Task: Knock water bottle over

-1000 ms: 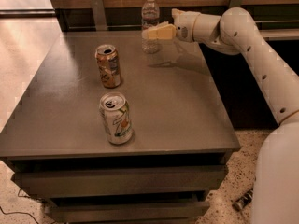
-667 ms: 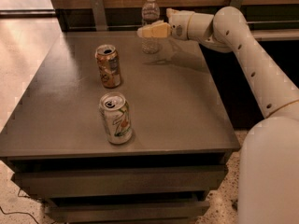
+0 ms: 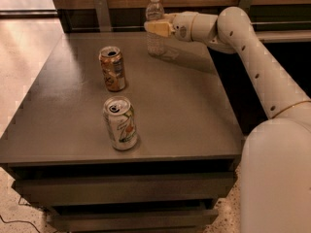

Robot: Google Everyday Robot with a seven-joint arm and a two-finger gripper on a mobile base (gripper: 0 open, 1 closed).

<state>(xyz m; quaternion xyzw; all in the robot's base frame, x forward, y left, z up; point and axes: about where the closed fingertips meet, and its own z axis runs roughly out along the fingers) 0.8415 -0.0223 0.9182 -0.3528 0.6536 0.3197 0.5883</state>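
There is 1 desk, and it carries 3 containers: 1 water bottle and 2 soda cans. Of those 2, 1 is the orange-brown can and 1 is the white-and-green can. 1 arm extends from the right, with 1 end effector at the bottle's upper half near the desk's back edge. 2 metal brackets show behind.
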